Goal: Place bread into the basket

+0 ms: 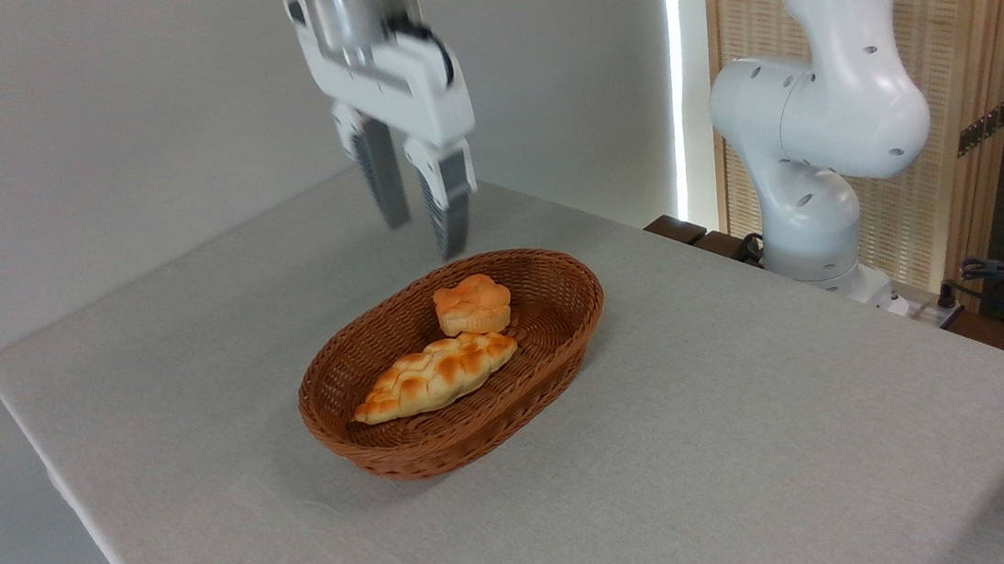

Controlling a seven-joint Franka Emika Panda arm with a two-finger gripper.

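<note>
Bread [472, 305] sits inside basket [564, 350]; claw [426, 234] parted above.

Basket [555, 351] as the landmark, on the table [757, 442].
Inside it, the bread [472, 305] sits behind the long loaf [436, 376], touching it; the gripper [426, 234] hangs above the basket's back rim.

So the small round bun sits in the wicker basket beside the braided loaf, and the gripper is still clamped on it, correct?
Not quite. The camera view shows the gripper open and empty, raised above the basket and clear of the bun. The rest holds: the bun lies inside the basket, next to the braided loaf.
</note>
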